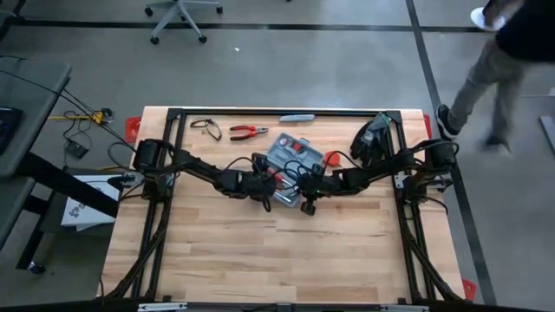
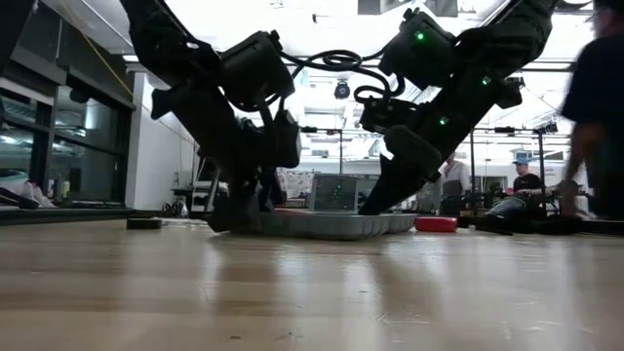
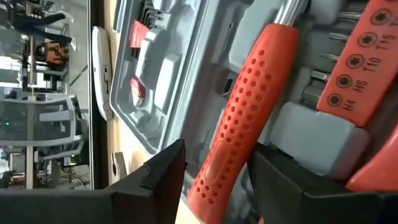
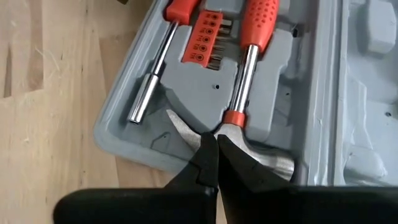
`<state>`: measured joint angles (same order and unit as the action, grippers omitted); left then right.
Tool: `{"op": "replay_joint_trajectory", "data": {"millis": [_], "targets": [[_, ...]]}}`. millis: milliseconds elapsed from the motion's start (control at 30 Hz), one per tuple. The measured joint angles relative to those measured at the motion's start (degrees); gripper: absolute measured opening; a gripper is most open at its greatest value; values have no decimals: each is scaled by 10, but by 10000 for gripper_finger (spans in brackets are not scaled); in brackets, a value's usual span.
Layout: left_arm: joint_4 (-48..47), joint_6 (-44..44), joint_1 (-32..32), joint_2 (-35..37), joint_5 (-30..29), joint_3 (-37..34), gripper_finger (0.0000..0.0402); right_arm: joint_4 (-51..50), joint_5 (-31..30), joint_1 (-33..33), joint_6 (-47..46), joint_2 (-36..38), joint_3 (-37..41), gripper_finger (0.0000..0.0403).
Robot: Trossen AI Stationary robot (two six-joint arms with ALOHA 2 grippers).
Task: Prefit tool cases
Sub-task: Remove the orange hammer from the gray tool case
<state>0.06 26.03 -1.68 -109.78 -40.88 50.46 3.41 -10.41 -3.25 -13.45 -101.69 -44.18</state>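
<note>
- Presently seating a red-handled hammer (image 3: 239, 118) into the open grey tool case (image 1: 290, 162), far centre of the wooden table (image 1: 260, 251), both arms converged on it.
- Left gripper (image 3: 214, 180): jaws parted, straddling the hammer's dimpled red grip; small gap visible on each side, so flanking rather than clamping. Looks like the jaws are closing to take hold of the grip.
- Right gripper (image 4: 216, 165): fingers pressed together, empty, tips down at the hammer head (image 4: 249, 146), near the case's edge. Appears to be pressing or steadying.
- To do well: keep right tips low on the head so it stays in its moulded slot; close left gripper evenly on the handle without dragging it out; check handle lies flush before withdrawing.
- Risk, as a guess: handle riding proud of the recess, lid then refusing to close.
- Right wrist view only: chrome socket driver (image 4: 152, 68) already lying in its slot; orange bit holder (image 4: 205, 37) between driver and hammer shaft.
- Left wrist view only: bit labels on the holder, plus the lid half of the case with moulded recesses.
- High view only: loose red-handled pliers (image 1: 249, 132), dark glasses (image 1: 205, 126), grey utility knife (image 1: 297, 117) on the far edge, apart from the case; a person walking past at the room's corner.
- Low view only: case sitting flat on the table, both arms reaching down onto it; fingers not readable there.
</note>
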Motion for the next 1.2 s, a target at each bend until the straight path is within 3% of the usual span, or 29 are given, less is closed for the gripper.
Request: {"op": "replay_joint_trajectory", "data": {"millis": [233, 400, 500, 667, 800, 1033, 1200], "targets": [[12, -14, 45, 2, 87, 1, 141, -1, 0, -1, 0, 0, 0, 0], [17, -24, 73, 3, 140, 0, 75, -4, -9, 0, 0, 1, 0, 0], [19, -25, 80, 3, 156, 0, 71, -5, -15, 0, 5, 1, 1, 0], [31, -39, 75, 2, 124, -1, 60, -4, -19, 0, 5, 1, 1, 0], [62, -71, 66, 1, 88, -2, 0, 1, -41, -6, 5, -1, 0, 0], [90, -59, 51, 15, 53, -5, 4, 14, -94, -29, 12, -2, 1, 0], [92, -54, 51, 16, 40, -5, 3, 5, -79, -26, 11, -2, 0, 0]]}}
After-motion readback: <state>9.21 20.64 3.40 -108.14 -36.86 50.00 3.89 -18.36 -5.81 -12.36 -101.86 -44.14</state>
